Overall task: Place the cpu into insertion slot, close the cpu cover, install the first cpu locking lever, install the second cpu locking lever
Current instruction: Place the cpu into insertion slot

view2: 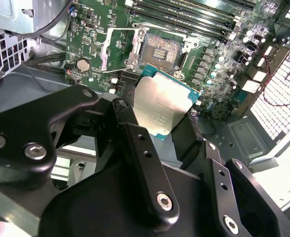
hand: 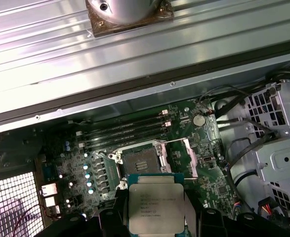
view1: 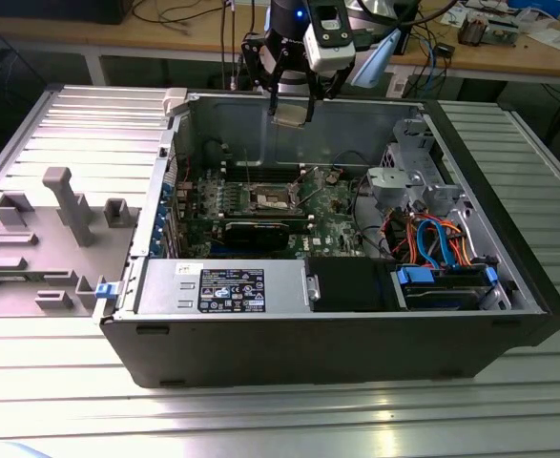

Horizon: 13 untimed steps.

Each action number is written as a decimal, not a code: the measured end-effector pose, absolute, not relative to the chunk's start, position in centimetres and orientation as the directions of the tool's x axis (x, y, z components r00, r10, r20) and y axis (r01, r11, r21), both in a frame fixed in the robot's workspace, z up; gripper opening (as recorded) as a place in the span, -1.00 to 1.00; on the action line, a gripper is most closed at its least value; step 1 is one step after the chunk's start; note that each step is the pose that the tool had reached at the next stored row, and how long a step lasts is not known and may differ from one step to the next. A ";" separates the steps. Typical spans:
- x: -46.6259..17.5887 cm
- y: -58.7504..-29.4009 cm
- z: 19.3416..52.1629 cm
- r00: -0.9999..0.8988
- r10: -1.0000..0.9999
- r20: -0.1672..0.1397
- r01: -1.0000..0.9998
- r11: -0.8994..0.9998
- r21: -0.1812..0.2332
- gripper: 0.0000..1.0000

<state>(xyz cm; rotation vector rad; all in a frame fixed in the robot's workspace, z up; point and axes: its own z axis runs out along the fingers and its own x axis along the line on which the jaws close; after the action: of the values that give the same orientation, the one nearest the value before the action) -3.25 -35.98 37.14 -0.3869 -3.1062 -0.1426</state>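
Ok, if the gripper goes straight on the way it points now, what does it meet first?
Probably the slot: the gripper holds the cpu over the board, and the slot lies just ahead of it in both wrist views. Nothing shows in between, though depth is unclear.

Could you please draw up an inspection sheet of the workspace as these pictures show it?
Surface: ribbed metal table carrying an open computer case.
Job's things: cpu held in the air, not yet in the slot; slot bare; cover swung open beside it.
Clutter: grey fixture on the table, at the exterior view's left of the case.
Gripper: gripper shut on the cpu, above the case.
Cables: orange and blue cables inside the case, towards the exterior view's right.
Surroundings: workbench behind the table, with loose wires on it.
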 end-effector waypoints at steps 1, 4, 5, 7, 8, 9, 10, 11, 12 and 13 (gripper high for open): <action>-3.2 -36.0 37.1 -0.969 0.246 0.019 0.246 0.965 0.089 0.08; -3.3 -36.0 37.1 -0.969 0.247 0.019 0.248 0.965 0.089 0.08; -3.3 -36.0 37.1 -0.969 0.248 0.019 0.248 0.965 0.089 0.08; -3.2 -36.0 37.1 -0.969 0.248 0.019 0.249 0.965 0.089 0.08; -3.2 -36.0 37.1 -0.969 0.248 0.019 0.249 0.964 0.089 0.08; -3.3 -36.0 37.1 -0.969 0.248 0.019 0.249 0.964 0.089 0.08; -3.2 -36.0 37.1 -0.969 0.248 0.019 0.249 0.964 0.089 0.08; -3.3 -36.0 37.1 -0.969 0.248 0.019 0.249 0.964 0.089 0.08; -3.2 -36.0 37.1 -0.969 0.248 0.019 0.249 0.964 0.089 0.08; -3.2 -36.0 37.1 -0.969 0.248 0.019 0.249 0.964 0.089 0.08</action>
<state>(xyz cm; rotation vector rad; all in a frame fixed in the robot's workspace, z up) -3.25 -35.98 37.14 -0.3927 -3.1056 -0.1428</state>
